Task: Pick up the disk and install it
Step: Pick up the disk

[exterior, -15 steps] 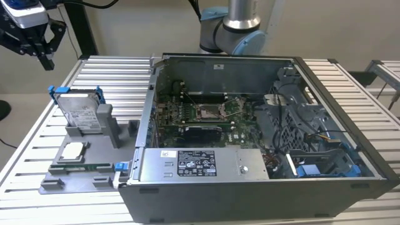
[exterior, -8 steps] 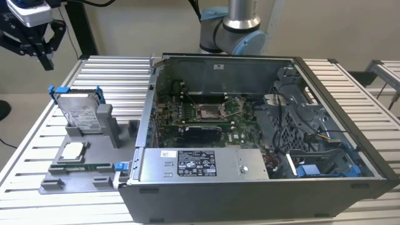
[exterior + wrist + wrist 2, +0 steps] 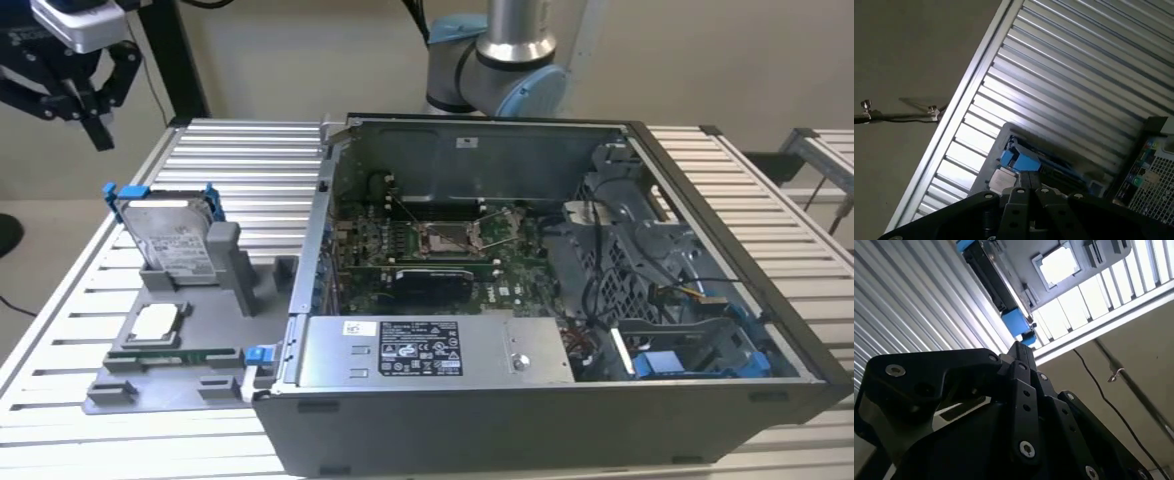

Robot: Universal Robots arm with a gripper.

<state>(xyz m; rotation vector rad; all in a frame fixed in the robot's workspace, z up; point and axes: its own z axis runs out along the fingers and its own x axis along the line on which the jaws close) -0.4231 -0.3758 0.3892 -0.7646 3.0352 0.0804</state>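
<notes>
The gripper [image 3: 98, 135] is hanging up in the air at the exterior view's far left, above the far corner of the slatted table [image 3: 240, 160]. Its jaws look closed together, tips meeting with nothing between them, and it's the same in both wrist views. The disk [image 3: 171, 238] is well apart from it, lower down and nearer. It's standing upright on edge in a slot of the grey holder [image 3: 224, 270] on the table, white label facing the near side, with the blue carrier bracket [image 3: 123, 193] wrapped round its top edge. Nearer to us in that same holder lies a small square chip [image 3: 154, 322], flat on its back. On the exterior view's right of the holder sits the open computer case [image 3: 561, 300] with its motherboard exposed, and a grey box [image 3: 400, 352] with a sticker runs along its near edge.
</notes>
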